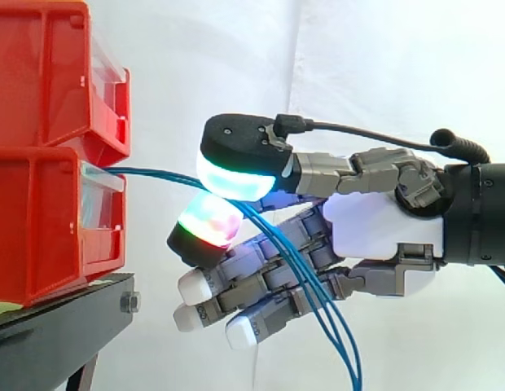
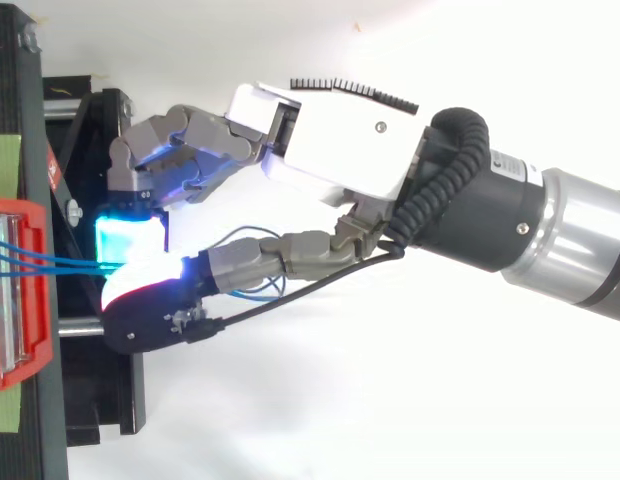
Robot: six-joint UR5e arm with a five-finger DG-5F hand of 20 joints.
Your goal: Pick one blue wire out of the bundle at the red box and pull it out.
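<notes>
A bundle of thin blue wires (image 1: pixel 155 173) leaves the front of the lower red box (image 1: pixel 41 228) and runs right. It then hangs down past the bottom edge of the side view. My hand (image 1: pixel 383 228) reaches in from the right. Its thumb, with a cyan-glowing pad (image 1: pixel 236 175), lies over the wires, and a finger with a red and green pad (image 1: pixel 208 221) sits under them. The wires pass between the two pads, which pinch together; I cannot tell how many are caught. The other fingers curl below. In the top view the wires (image 2: pixel 40 262) run from the red box (image 2: pixel 20 290) to the pads of the hand (image 2: pixel 340 140).
A second red bin (image 1: pixel 49 73) is stacked on top of the lower one. Both rest on a black stand (image 1: pixel 65 326) at the left. A white curtain hangs behind.
</notes>
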